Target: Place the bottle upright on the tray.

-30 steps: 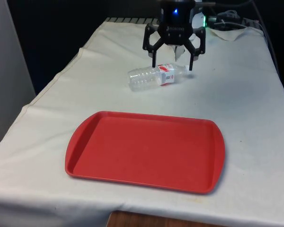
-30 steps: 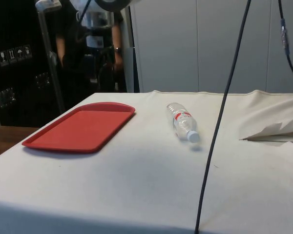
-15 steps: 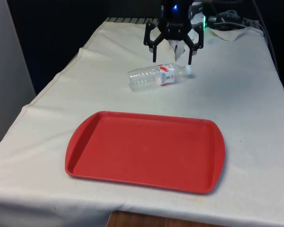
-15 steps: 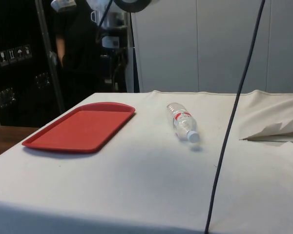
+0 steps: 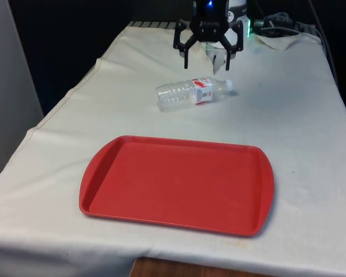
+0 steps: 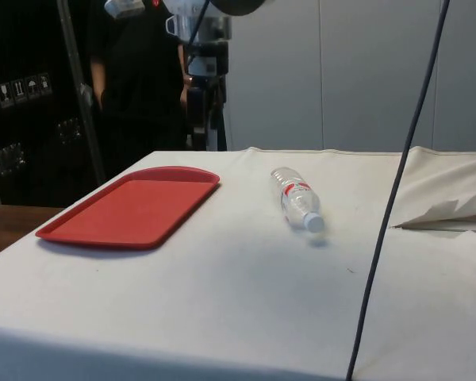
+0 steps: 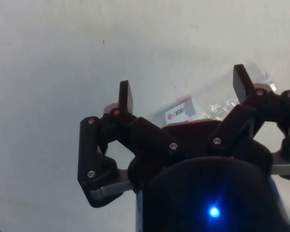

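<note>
Moving level over the table, the gripper (image 5: 206, 59) now hangs nearer the far end than it did a second ago, its fingertips still well above the clear plastic water bottle (image 5: 191, 93). The bottle has not budged: it lies on its side on the white cloth (image 5: 288, 121), white cap toward three o'clock and base toward nine in the front view, the red-and-white label near the neck. That tells me nothing has been picked up; the arm looks to be closing in rather than backing off or resetting, so the grasp is yet to come.

The gripper points straight down, its two black fingers spread wide with nothing between them. In the wrist view the label sits in the gap between the fingertips (image 7: 126, 95), well below them; the gripper is still short of the bottle, on the tray's side, though I can't judge the height from that angle.

The red tray (image 5: 98, 173) sits at six o'clock from the bottle, well apart from it, nothing on it. In the side view a person in dark clothes (image 6: 135, 87) stands beyond the tray.
</note>
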